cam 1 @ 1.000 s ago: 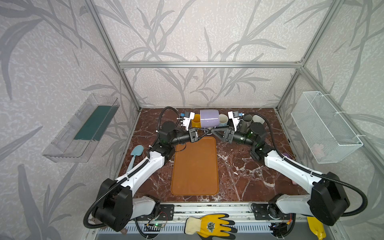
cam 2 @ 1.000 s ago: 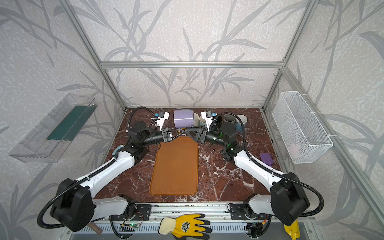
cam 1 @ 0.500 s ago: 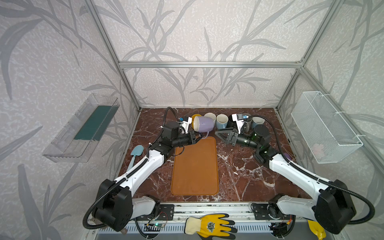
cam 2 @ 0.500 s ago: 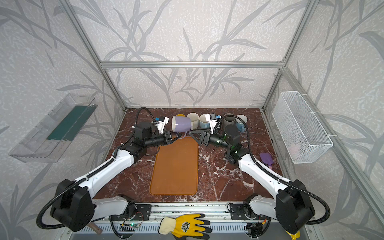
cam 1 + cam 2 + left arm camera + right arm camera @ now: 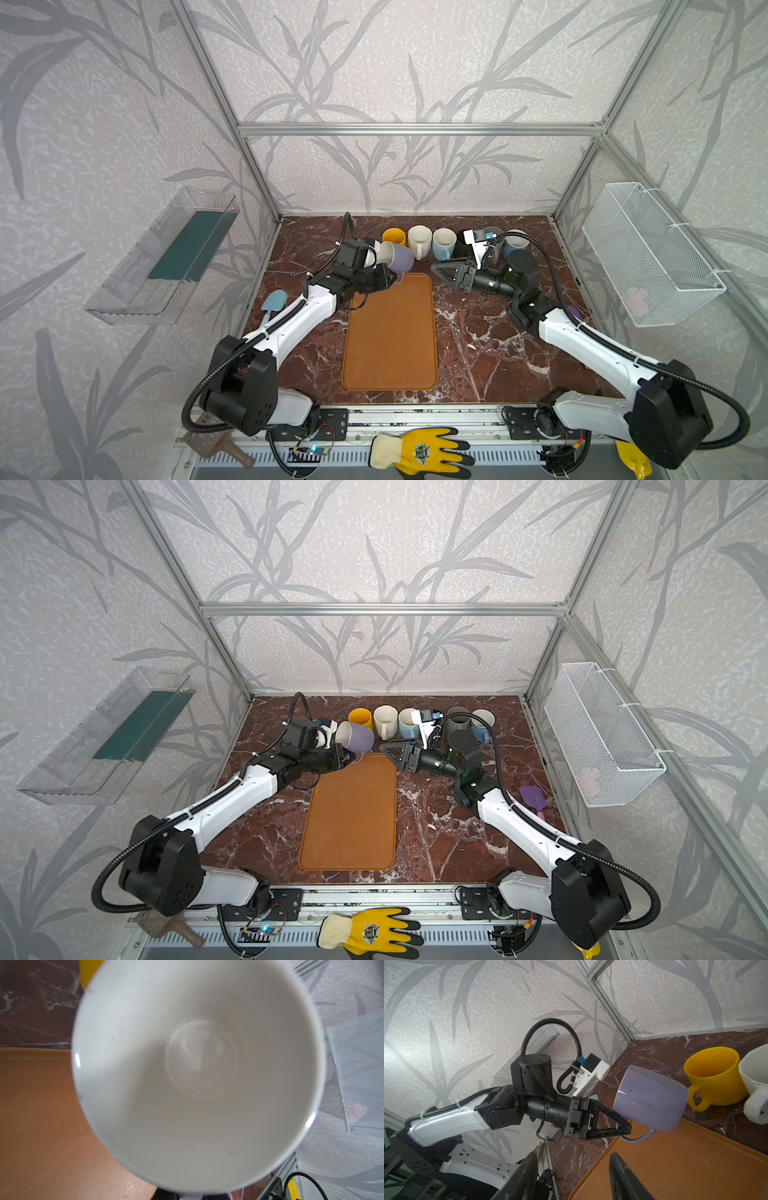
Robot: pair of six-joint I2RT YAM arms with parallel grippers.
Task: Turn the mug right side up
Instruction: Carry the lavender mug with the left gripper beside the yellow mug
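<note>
Lilac mug hangs on its side, seemingly clear of the surface, just above the far edge of the orange tray and near the yellow mug in the row along the far edge of the bench; left gripper is closed tight on its handle, I think so that one roll of the wrist can bring the mouth upward; its forearm reaches low and almost level. Right gripper stands about half open with nothing in it, pointing at the mug from the side.

The purple mug crowds the left wrist view — rim blurred and cut off. The pink thing in the wire basket — too faint to tell.
</note>
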